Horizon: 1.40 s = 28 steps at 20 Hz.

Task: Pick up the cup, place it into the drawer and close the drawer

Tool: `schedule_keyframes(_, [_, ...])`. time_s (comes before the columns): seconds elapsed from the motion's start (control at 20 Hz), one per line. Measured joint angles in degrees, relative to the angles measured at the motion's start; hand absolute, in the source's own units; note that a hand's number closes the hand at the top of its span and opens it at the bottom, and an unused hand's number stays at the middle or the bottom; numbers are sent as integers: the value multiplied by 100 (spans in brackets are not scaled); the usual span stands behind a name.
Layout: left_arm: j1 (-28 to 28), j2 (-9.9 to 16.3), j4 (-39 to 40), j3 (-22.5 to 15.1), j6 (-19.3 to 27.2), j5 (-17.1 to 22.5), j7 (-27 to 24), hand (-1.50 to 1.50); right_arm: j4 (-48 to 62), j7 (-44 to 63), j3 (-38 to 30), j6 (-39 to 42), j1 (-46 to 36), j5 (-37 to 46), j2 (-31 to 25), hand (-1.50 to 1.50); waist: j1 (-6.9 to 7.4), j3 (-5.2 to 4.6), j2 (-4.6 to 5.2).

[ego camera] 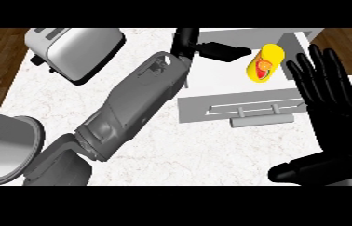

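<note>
Marble counter [206, 150]; yellow cylindrical cup [265, 62] seemingly in drawer [240, 109].

A white, faintly veined marble tabletop [206, 150] fills most of the view, lit evenly with soft shadows under what stands on it. At the far left stands a silver toaster [76, 50] with two slots, turned at an angle and casting a dark shadow to its right. At the near left edge shows part of a round grey metal vessel [14, 148], cut off by the view's border. Beyond the tabletop's far corners, left and right, lies a dark brown wooden floor [14, 39].
</note>
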Motion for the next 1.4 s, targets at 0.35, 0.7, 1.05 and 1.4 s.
schedule_keyframes(0.35, [98,28,-325,488,-289,295,-177,-150,-329,154,-191,275,322,-394,-225,150,306,-3,-84])
schedule_keyframes(0.7, [818,610,-1252,749,-334,388,8,-150,-659,183,-59,748,594,69,-728,150,545,-8,-154])
schedule_keyframes(1.05, [2035,1416,-2781,856,-212,433,424,-150,-592,155,35,1001,685,728,-1058,150,668,-7,-169])
schedule_keyframes(1.4, [3591,2225,-4466,1046,-286,491,709,-150,-274,64,339,904,654,1581,-999,150,648,-6,-147])
